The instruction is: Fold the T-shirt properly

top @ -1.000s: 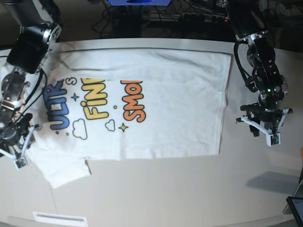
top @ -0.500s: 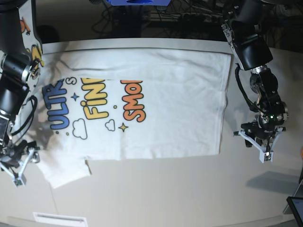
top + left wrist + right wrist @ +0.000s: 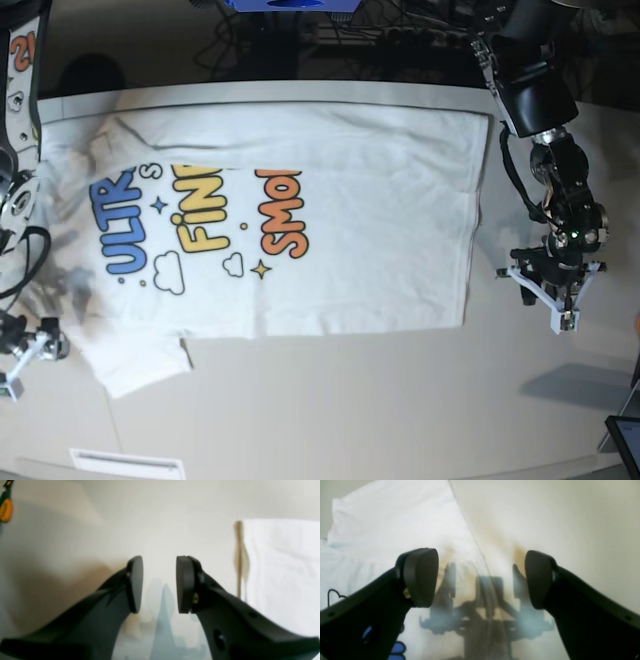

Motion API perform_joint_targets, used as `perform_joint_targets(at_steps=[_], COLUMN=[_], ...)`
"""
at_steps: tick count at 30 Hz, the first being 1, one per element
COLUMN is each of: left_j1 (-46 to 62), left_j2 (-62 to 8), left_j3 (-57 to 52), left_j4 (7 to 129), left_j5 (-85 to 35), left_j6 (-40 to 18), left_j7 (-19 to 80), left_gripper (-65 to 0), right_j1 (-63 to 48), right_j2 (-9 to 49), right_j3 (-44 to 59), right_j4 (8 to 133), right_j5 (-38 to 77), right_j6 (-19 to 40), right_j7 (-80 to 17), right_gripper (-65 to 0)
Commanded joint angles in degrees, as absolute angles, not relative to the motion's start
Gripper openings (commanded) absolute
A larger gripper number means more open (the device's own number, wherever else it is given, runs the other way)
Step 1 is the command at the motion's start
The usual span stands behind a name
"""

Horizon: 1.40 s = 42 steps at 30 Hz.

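Observation:
The white T-shirt lies flat on the table with its colourful print facing up; a top fold covers the upper part of the letters. My left gripper hovers over bare table just right of the shirt's hem. In the left wrist view the left gripper stands narrowly open and empty, with the T-shirt edge at the right. My right gripper sits at the table's left edge beside the sleeve. In the right wrist view the right gripper is wide open, empty, with the T-shirt sleeve at its left.
A white label strip lies at the front table edge. A dark device sits at the front right corner. An orange-and-black object lies at the table's right side. Cables run behind the table's back edge.
My right gripper has opened wider and drawn back off the sleeve towards the front left. My left gripper shifted slightly towards the front. The shirt has not moved.

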State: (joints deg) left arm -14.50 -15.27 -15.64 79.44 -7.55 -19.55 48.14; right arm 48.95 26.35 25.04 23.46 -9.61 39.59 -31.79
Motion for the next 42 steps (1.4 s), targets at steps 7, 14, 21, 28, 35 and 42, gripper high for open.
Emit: perform_joint_targets(at_steps=[7, 14, 21, 28, 35, 42], left_j1=[-14.73, -13.23, -11.65, -10.15, -9.80, -5.41], left_j2=[-16.13, -16.13, -17.01, -18.33, -18.68, -13.85], left_j3=[-15.78, -16.22, -16.31, -16.31, -16.31, -15.78], left_j4=[81.10, 81.19, 81.71, 83.65, 84.00, 99.30], left_j5=[-7.96, -7.96, -7.96, -7.96, -8.40, -8.57], left_j6=[-19.30, -19.30, -19.30, -19.30, -19.30, -19.38], left_j7=[46.64, 46.64, 46.64, 46.64, 46.73, 46.64], left_gripper=[-42.5, -42.5, -42.5, -42.5, -42.5, -44.2], right_j1=[48.84, 46.81, 45.05, 44.79, 45.23, 44.88], right_j2=[26.42, 25.19, 23.87, 24.13, 24.48, 25.45], right_j3=[25.19, 25.10, 25.01, 24.84, 24.84, 24.84], right_j4=[20.53, 20.53, 20.62, 20.53, 20.79, 22.90], right_j5=[-8.75, -8.84, -8.92, -8.92, -8.92, -8.92], right_j6=[40.00, 40.00, 39.43, 34.86, 34.51, 34.68], right_j7=[-24.92, -22.29, -19.74, -16.13, -15.96, -12.62], right_gripper=[-12.9, -12.9, -13.3, -12.9, -12.9, -14.4])
